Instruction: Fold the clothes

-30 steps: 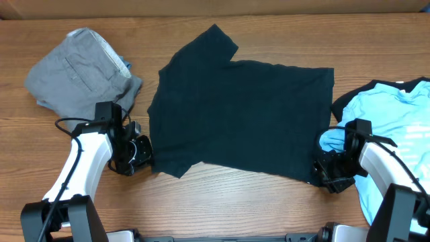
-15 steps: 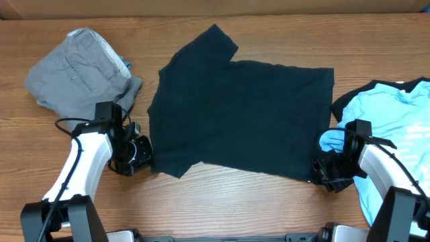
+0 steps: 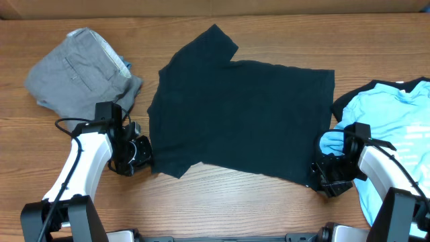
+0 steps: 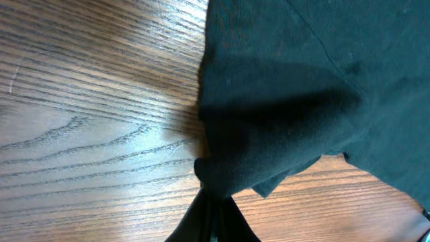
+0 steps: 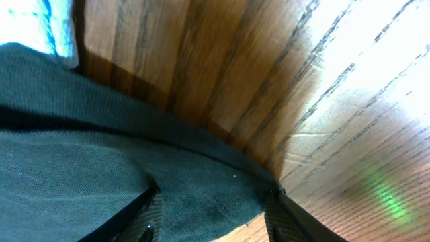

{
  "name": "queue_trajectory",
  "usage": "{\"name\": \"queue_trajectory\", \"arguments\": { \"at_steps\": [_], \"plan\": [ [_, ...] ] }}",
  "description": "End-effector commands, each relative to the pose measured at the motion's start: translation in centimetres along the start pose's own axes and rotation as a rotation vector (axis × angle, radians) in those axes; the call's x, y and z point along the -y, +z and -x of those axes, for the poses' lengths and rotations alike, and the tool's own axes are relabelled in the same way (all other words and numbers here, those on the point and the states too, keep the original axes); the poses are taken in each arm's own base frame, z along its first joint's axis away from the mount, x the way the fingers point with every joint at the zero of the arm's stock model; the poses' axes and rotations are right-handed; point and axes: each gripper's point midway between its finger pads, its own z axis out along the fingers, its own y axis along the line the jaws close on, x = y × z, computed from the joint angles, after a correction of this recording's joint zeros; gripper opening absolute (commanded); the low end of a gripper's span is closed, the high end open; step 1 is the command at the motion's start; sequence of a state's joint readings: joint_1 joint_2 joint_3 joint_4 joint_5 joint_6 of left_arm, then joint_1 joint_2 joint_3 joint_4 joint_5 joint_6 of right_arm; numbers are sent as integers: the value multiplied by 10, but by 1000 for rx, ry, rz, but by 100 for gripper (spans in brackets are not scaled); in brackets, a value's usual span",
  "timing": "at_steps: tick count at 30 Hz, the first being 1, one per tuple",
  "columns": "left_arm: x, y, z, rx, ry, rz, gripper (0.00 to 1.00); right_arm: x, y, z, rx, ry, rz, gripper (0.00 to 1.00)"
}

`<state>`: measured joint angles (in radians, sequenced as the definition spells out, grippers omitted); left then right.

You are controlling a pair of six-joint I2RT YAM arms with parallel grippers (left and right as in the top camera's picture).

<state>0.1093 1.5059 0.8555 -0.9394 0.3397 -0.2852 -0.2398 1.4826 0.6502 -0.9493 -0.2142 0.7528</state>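
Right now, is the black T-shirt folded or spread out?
Spread out: the black T-shirt lies flat, sleeve sticking out, no fold.

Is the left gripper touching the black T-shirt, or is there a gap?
Touching. The left wrist view shows the left gripper shut on a bunched edge of the black T-shirt.

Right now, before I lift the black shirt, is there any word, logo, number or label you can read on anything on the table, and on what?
None: no text can be read in any view.
Black T-shirt: no print or logo showing.
Light blue T-shirt: faint pale marks, too small to read.
Grey trousers: no label visible.
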Motion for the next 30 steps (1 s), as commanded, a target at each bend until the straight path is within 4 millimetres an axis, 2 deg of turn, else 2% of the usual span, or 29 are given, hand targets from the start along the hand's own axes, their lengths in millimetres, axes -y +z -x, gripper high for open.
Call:
{"name": "queue_trajectory", "arguments": {
  "at_steps": [1,6,9,19,24,30],
  "plan": [
    [1,-4,7,18,18,3,6,17,16,-11,-43,20,-52,54],
    [1,-4,7,22,19,2,7,0,7,-2,-21,-50,1,53],
    [1,-4,7,22,19,1,8,-3,-2,1,-1,-57,4,56],
    [1,-4,6,17,19,3,10,-4,-23,-9,27,-70,59,57],
    [1,-4,7,18,19,2,11,4,-18,-12,18,-40,30,57],
    [1,-4,5,12,16,4,11,23,2,-16,15,29,-14,58]
  ]
}}
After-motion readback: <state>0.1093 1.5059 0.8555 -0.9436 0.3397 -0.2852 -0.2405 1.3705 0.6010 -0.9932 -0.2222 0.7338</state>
